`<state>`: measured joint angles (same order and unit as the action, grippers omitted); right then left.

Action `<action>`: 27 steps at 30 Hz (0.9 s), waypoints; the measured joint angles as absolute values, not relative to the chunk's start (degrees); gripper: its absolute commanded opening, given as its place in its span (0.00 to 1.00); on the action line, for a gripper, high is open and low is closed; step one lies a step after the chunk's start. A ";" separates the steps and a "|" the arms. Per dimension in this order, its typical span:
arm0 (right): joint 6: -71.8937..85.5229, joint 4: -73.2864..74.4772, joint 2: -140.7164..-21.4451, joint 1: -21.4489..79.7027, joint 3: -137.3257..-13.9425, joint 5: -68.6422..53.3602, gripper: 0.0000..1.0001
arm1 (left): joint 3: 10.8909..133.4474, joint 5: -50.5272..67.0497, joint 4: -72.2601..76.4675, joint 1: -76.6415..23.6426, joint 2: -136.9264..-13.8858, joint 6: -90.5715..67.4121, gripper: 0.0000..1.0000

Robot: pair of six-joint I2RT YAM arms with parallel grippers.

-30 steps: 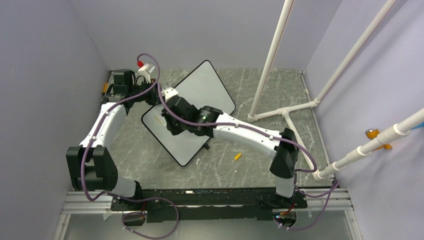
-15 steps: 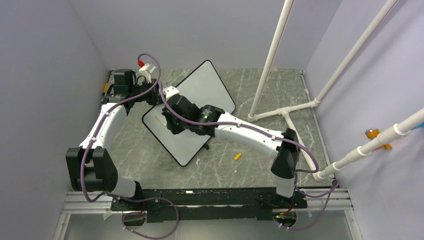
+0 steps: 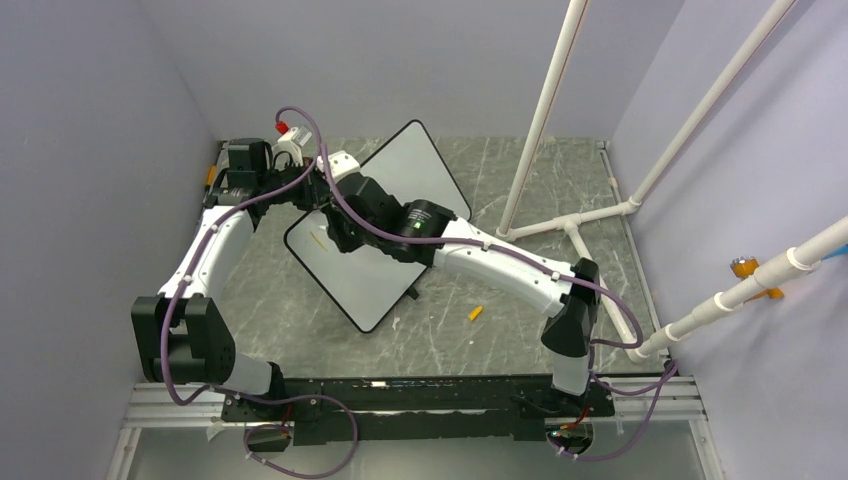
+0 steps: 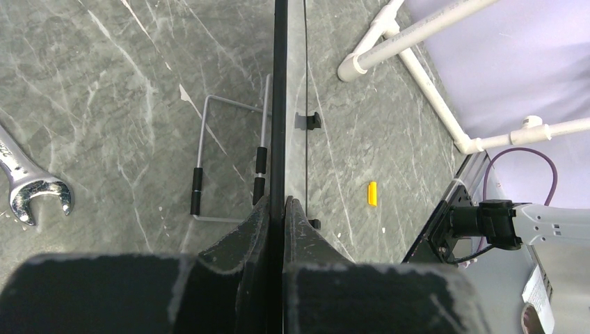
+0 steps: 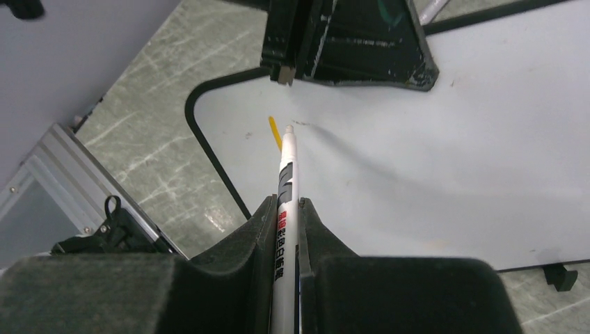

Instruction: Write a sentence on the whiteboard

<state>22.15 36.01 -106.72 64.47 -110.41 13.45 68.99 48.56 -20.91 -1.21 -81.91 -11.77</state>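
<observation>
Toward the left of the counter (image 3: 290,325), pinches the black edge of the whiteboard (image 3: 410,160) with the left gripper (image 4: 278,203), clenched on the frame, near a wrench (image 4: 31,186) lying flat. Leans the board tilted against a wire stand (image 4: 197,188). Further right, grasps a white marker (image 5: 286,174) in the right gripper (image 5: 286,205), tip close to the white surface, contact unclear, just beside the sentence (image 5: 275,132), merely one short orange stroke. Rightmost, leaves a yellow cap (image 3: 476,313) on the counter near white pipes (image 3: 545,110).
</observation>
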 measured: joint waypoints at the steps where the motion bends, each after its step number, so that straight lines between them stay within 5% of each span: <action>1: 22.06 35.97 -106.85 64.38 -111.13 13.52 0.00 | 68.99 48.56 -20.91 -1.21 -81.91 -11.79 0.00; 27: 22.11 35.62 -109.97 63.72 -111.87 12.32 0.00 | 68.66 48.12 -21.04 -1.15 -81.56 -11.77 0.00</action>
